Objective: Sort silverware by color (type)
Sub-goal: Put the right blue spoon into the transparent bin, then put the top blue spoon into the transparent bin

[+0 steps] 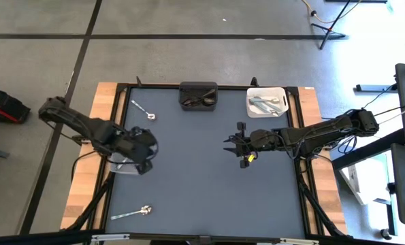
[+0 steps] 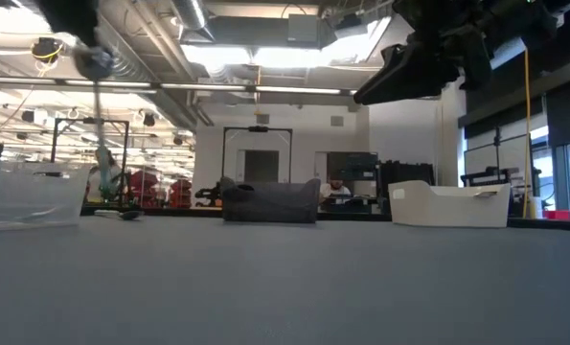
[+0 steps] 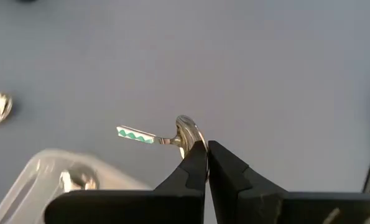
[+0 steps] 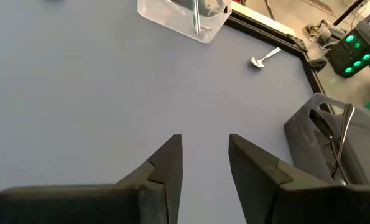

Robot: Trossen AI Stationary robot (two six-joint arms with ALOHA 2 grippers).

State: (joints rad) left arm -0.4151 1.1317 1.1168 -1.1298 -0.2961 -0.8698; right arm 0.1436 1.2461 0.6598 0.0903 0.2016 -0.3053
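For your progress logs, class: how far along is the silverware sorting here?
Done: utensils already lie in the black bin and white bin. In hand: the left gripper is shut on a spoon above the clear bin. Left: two spoons on the mat. The right gripper is open and empty.

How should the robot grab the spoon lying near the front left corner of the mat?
Grip the spoon at mid-handle, coming straight down from above with fingers across its width. It lies flat, handle toward the mat's left edge, and the bowl end looks lumpier. The left gripper is nearest but already holds a utensil.

we see a silver spoon with a green-patterned handle (image 3: 172, 135) pinched in the left gripper (image 3: 206, 155). two more silver spoons (image 1: 143, 111) (image 1: 131, 214) lie flat on the mat.
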